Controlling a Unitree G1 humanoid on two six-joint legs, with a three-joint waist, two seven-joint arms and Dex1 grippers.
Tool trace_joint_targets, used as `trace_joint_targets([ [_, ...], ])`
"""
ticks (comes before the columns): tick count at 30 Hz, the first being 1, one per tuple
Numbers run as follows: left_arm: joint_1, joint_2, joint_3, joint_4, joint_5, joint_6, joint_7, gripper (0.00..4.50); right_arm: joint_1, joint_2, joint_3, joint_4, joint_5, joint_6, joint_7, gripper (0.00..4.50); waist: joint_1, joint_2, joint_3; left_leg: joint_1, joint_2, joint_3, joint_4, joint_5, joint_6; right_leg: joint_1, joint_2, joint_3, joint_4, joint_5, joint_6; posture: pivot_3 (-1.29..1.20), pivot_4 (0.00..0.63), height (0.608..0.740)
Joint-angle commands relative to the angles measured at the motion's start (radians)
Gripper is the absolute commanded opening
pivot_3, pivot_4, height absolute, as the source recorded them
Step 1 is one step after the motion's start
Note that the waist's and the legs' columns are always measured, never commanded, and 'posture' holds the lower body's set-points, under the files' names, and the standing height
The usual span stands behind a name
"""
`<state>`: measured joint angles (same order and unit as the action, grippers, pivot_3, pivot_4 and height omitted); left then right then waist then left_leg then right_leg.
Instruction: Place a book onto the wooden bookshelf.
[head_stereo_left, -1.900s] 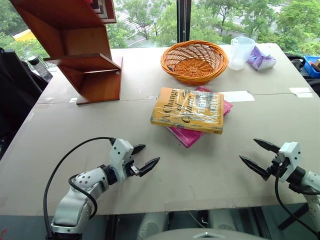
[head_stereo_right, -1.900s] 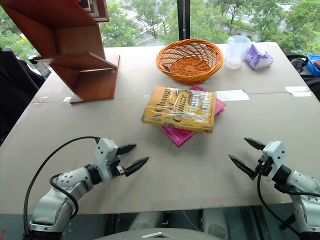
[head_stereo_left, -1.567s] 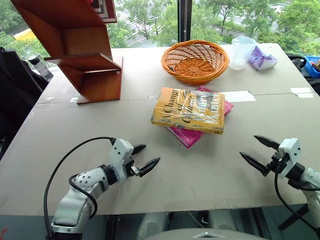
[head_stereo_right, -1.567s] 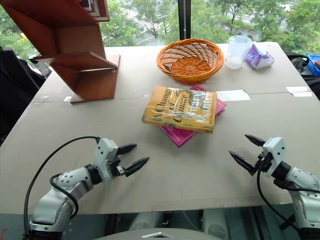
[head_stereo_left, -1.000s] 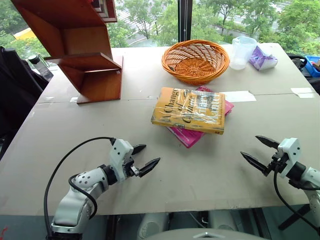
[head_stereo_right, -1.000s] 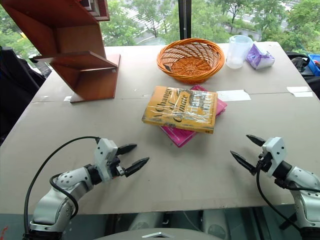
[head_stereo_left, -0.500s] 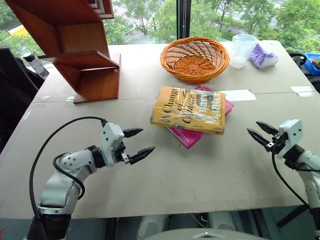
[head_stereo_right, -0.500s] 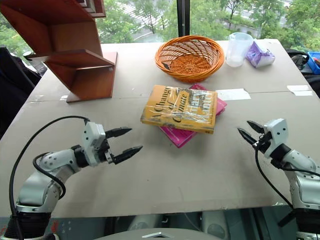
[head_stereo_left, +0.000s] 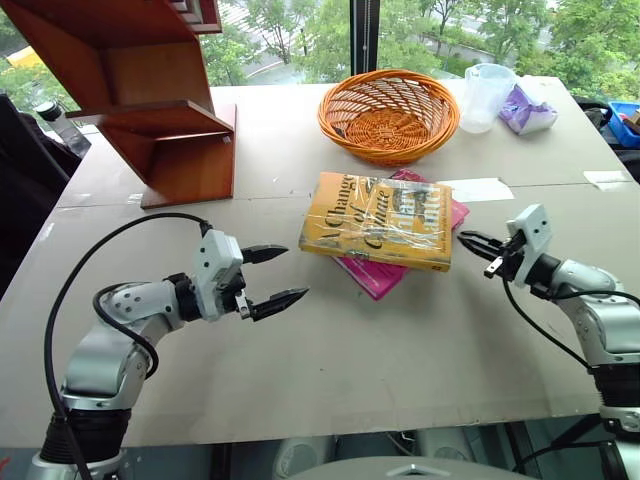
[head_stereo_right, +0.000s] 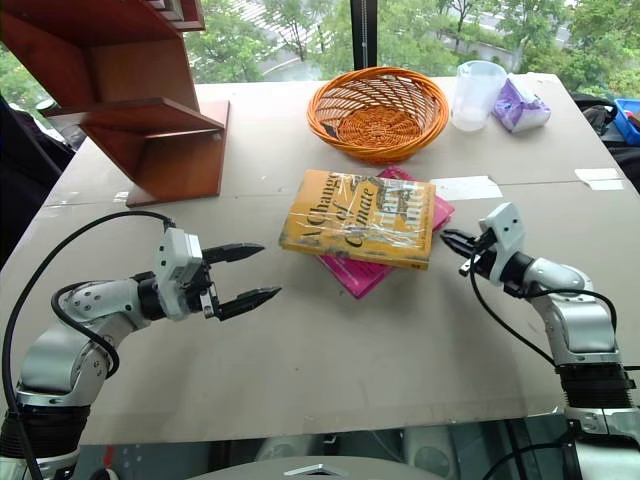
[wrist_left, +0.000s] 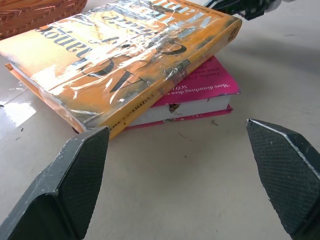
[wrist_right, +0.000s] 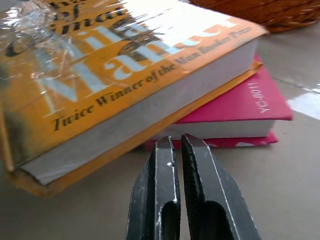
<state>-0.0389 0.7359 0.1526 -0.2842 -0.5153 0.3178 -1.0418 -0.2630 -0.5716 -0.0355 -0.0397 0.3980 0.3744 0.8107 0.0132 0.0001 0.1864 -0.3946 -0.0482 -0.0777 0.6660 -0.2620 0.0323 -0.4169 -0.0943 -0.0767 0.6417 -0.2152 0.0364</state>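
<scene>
The left gripper (head_stereo_left: 265, 277) hovers near the book's (head_stereo_left: 378, 220) left edge, its jaws spread wide with nothing between them. The right gripper (head_stereo_left: 468, 240) has its fingers pressed together on nothing, their tips just beside the book's right edge; whether they touch the cover is hard to tell. The book lies flat on top of the pink book (head_stereo_left: 372, 273), and both rest on the table (head_stereo_left: 400, 350).

Beyond the book stands the wicker basket (head_stereo_left: 388, 115), and well off to the book's far left is the wooden bookshelf (head_stereo_left: 160, 110).

This looks like the approach step: nothing is lifted yet. The next move likely calls for the closed right fingers to push or steady the book's edge while the open left jaws slide around its thickness.
</scene>
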Motion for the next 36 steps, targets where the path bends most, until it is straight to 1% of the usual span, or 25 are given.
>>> trace_joint_targets([
  [1,0.015,0.000,0.043,-0.014,-0.012,-0.018,0.013,4.50,-0.031,0.020,0.040,-0.068,0.010,0.016,0.022,0.08,-0.001,0.000,0.000,0.000,0.000,0.000,0.000,0.000,0.000,0.000,0.000,0.000,0.000,0.000,0.000,0.00,0.150,0.740],
  [8,0.035,-0.027,0.077,0.034,0.020,-0.046,0.071,4.50,-0.137,0.099,0.113,0.014,-0.046,-0.023,0.015,0.08,-0.001,0.000,0.000,0.001,0.001,0.000,0.000,0.000,0.000,-0.001,0.002,0.000,0.001,0.001,0.000,0.00,0.150,0.740],
  [12,0.052,-0.030,0.089,0.047,0.025,-0.066,0.085,4.50,-0.173,0.131,0.137,0.066,-0.076,-0.046,0.020,0.08,-0.001,0.000,0.000,0.001,0.002,0.000,0.001,0.000,0.000,-0.001,0.004,0.001,0.001,0.002,-0.003,0.00,0.150,0.740],
  [15,0.064,-0.030,0.094,0.043,0.022,-0.071,0.094,4.50,-0.183,0.141,0.142,0.093,-0.088,-0.062,0.027,0.08,0.001,0.000,0.000,0.001,0.002,0.000,0.001,0.000,0.000,-0.001,0.004,0.001,0.001,0.003,-0.003,0.00,0.150,0.740],
  [19,0.078,-0.046,0.109,0.021,-0.002,-0.046,0.124,4.50,-0.166,0.124,0.117,0.093,-0.092,-0.070,0.028,0.08,-0.001,0.000,0.000,0.001,0.002,0.002,0.001,0.000,-0.001,-0.001,0.004,0.004,0.001,0.003,-0.003,0.00,0.150,0.740],
  [20,0.079,-0.058,0.115,0.011,-0.023,-0.019,0.146,4.50,-0.157,0.115,0.103,0.084,-0.091,-0.072,0.023,0.08,-0.001,0.000,0.000,0.002,0.002,0.002,0.001,0.000,-0.001,-0.001,0.004,0.004,0.001,0.003,-0.003,0.00,0.150,0.740],
  [23,0.072,-0.131,0.138,-0.039,-0.154,0.140,0.270,4.50,-0.111,0.070,0.066,0.024,-0.083,-0.085,0.031,0.08,0.003,0.000,0.000,0.002,0.002,0.002,0.001,0.000,0.000,-0.001,0.004,0.004,0.001,0.003,-0.003,0.00,0.150,0.740],
  [25,0.064,-0.186,0.147,-0.072,-0.248,0.261,0.373,4.50,-0.079,0.046,0.037,-0.023,-0.067,-0.088,0.032,0.08,0.003,-0.001,0.001,0.001,0.002,0.002,0.002,0.000,0.000,-0.001,0.004,0.005,0.001,0.003,-0.002,0.00,0.150,0.740],
  [26,0.050,-0.239,0.160,-0.077,-0.306,0.309,0.454,4.50,-0.059,0.029,0.023,-0.057,-0.056,-0.087,0.040,0.08,0.002,-0.001,0.001,0.001,0.002,0.002,0.002,0.000,0.000,-0.001,0.004,0.005,0.001,0.003,-0.002,0.00,0.150,0.740],
  [27,0.036,-0.293,0.171,-0.080,-0.365,0.355,0.543,4.50,-0.040,0.013,0.010,-0.091,-0.045,-0.084,0.048,0.61,0.000,-0.002,0.001,0.001,0.002,0.002,0.002,0.000,0.000,-0.001,0.004,0.007,0.001,0.004,-0.001,0.00,0.150,0.740],
  [28,0.026,-0.349,0.175,-0.083,-0.420,0.399,0.633,4.50,-0.021,-0.005,-0.003,-0.127,-0.032,-0.076,0.058,0.91,0.000,-0.002,0.001,0.001,0.002,0.002,0.003,0.000,0.000,-0.001,0.005,0.007,0.002,0.004,-0.001,0.00,0.150,0.740],
  [29,0.019,-0.400,0.169,-0.084,-0.459,0.448,0.724,4.50,-0.004,-0.021,-0.019,-0.165,-0.022,-0.073,0.062,1.43,-0.001,-0.002,0.001,0.001,0.002,0.002,0.003,0.000,0.000,-0.001,0.005,0.007,0.002,0.004,0.000,0.00,0.150,0.740],
  [32,-0.029,-0.539,0.186,-0.051,-0.636,0.556,0.996,4.50,0.028,-0.058,-0.054,-0.265,0.017,-0.042,0.063,2.66,-0.001,-0.003,0.001,0.002,0.002,0.003,0.004,0.000,0.000,0.000,0.005,0.008,0.002,0.005,0.001,0.00,0.150,0.740],
  [33,-0.055,-0.585,0.200,-0.025,-0.711,0.572,1.100,4.50,0.037,-0.070,-0.063,-0.300,0.032,-0.027,0.063,3.08,0.001,-0.004,0.001,0.003,0.002,0.003,0.004,0.000,0.000,0.000,0.005,0.008,0.002,0.006,0.001,0.00,0.150,0.740],
  [34,-0.081,-0.625,0.218,0.005,-0.774,0.569,1.195,4.50,0.045,-0.081,-0.072,-0.333,0.045,-0.013,0.061,3.62,0.003,-0.004,0.001,0.002,0.002,0.003,0.004,0.000,0.000,0.000,0.005,0.008,0.002,0.006,0.000,0.00,0.150,0.740],
  [36,-0.142,-0.679,0.247,0.072,-0.866,0.553,1.331,4.50,0.054,-0.102,-0.088,-0.402,0.076,0.028,0.047,4.38,0.010,-0.004,0.000,0.003,0.003,0.002,0.005,0.000,0.000,0.001,0.005,0.008,0.003,0.006,0.002,0.00,0.150,0.740],
])
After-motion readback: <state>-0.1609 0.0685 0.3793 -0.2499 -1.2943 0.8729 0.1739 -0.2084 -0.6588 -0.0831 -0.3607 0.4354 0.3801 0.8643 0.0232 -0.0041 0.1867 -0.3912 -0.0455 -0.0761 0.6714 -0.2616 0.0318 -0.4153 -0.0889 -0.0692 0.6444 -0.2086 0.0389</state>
